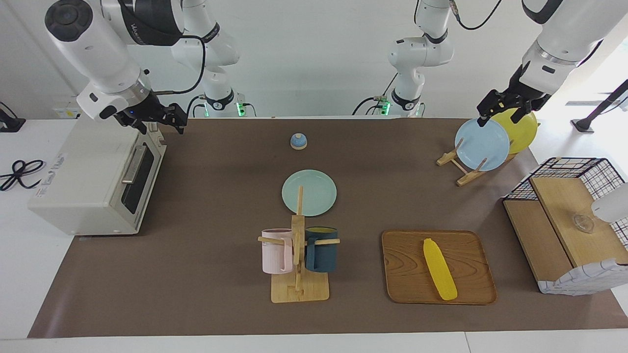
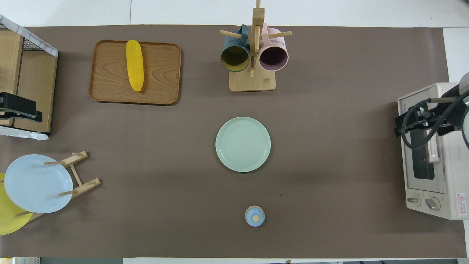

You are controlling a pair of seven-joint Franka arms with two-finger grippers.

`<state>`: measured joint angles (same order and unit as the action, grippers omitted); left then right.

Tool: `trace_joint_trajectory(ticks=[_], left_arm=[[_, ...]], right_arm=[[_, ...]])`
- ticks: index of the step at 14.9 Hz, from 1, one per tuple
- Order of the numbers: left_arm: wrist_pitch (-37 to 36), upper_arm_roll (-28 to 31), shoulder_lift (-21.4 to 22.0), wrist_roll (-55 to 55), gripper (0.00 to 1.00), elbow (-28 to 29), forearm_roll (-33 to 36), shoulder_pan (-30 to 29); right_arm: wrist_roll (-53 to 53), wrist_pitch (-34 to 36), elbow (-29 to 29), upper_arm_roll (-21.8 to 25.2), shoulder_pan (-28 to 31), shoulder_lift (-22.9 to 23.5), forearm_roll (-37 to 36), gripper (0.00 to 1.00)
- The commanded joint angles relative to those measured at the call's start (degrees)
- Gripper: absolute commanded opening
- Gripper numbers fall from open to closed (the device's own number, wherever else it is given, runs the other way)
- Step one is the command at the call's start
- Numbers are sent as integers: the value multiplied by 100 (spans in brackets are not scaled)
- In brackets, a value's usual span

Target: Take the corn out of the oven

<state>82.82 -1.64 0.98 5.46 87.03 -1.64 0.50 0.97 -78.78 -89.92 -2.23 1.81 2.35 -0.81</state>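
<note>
**Corn out on the tray, oven door shut, both arms raised**

Corn (image 1: 440, 269) in the facing view lies flat on the wooden tray (image 1: 407, 274), toward the left arm's end of the table and among the things farthest from the robots. Nothing touches it. The oven (image 1: 93, 181) stands at the right arm's end with its dark door shut and the bar handle against the front. The right gripper (image 1: 167, 120) hangs over the oven's top front corner, fingers apart and gripping nothing. The left gripper (image 1: 505, 105) is up over the 2 plates standing in the plate rack (image 1: 461, 169), also spread and empty. By this view the task looks done: the corn is well apart from the oven and the door is closed, so all that seems left is for the arms to draw back to rest.

From overhead the same reading holds. The corn (image 2: 134, 70) rests crosswise on the tray (image 2: 161, 73), beside the mug stand (image 2: 253, 79). The oven (image 2: 436, 154) shows its closed glass door, and whether anything lies inside cannot be told. The right gripper (image 2: 401, 123) covers part of the oven's door and handle, fingers apart. The left gripper (image 2: 22, 110) shows over the basket rack (image 2: 29, 66), holding nothing.
</note>
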Motion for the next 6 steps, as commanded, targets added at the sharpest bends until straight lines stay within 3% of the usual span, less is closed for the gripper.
trace_joint_trajectory(ticks=[1, 6], left_arm=[[76, 14, 78, -62, 100, 95, 58, 29], [85, 14, 77, -71, 100, 86, 137, 38]], right_arm=[[35, -76, -149, 30, 21, -121, 143, 100], [35, -76, -149, 30, 21, -121, 143, 100]])
